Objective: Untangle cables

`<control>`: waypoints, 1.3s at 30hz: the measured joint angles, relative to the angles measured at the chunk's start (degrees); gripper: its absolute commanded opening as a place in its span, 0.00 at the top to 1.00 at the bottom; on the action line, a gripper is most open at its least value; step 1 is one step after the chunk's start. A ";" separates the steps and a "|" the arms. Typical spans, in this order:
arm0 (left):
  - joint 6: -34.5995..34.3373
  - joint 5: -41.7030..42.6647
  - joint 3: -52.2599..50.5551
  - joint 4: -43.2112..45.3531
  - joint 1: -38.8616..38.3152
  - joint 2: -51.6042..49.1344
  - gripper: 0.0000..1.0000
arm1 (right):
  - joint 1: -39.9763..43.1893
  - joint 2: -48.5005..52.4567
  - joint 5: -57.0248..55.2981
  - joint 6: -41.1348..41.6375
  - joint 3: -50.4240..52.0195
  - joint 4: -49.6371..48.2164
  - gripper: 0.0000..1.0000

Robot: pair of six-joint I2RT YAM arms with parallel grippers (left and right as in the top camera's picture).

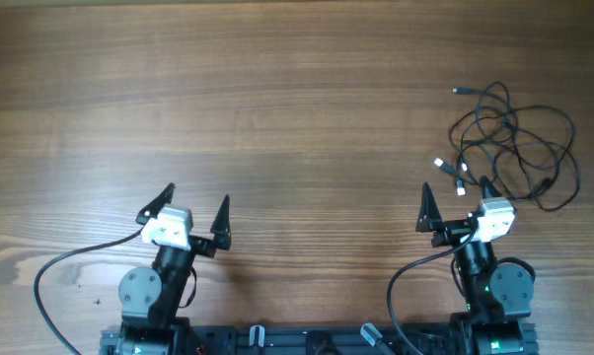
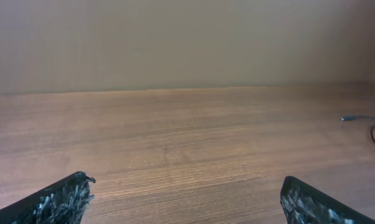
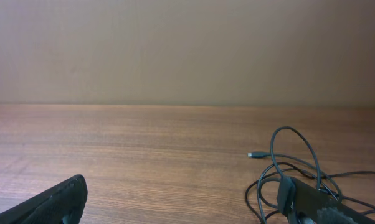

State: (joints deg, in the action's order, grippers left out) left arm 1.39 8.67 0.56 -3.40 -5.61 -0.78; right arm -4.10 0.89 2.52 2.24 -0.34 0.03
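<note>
**Overhead view.** A tangle of thin black cables point(image 1: 511, 148) with silver- and white-tipped plugs lies in loose, overlapping loops on the brown wood-grain table point(image 1: 277, 89), towards its right side. The right gripper point(image 1: 456, 189), a black two-finger pincer behind a white wrist block, is spread wide at the near edge of the tangle. One finger overlaps a loop (whether it touches cannot be told). The left gripper point(image 1: 196, 195) is likewise spread wide, holds nothing, and sits well apart from the cables.
</note>
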 measured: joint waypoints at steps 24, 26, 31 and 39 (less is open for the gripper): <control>2.01 4.35 0.00 0.39 1.29 0.00 0.00 | 0.00 0.00 0.02 0.00 0.00 0.00 0.00; 2.01 4.35 0.00 0.37 1.29 0.00 0.00 | 0.00 0.00 0.02 -0.02 0.00 0.00 0.01; 2.01 4.35 0.00 0.39 1.29 0.00 0.00 | 0.00 0.00 0.02 0.00 0.00 0.00 0.00; 2.01 4.35 0.00 0.39 1.29 0.00 0.00 | 0.00 0.00 0.02 0.00 0.00 0.00 0.00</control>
State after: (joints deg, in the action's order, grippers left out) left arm 3.40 13.02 0.56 -3.01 -4.32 -0.78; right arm -4.10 0.89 2.55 2.24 -0.34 0.03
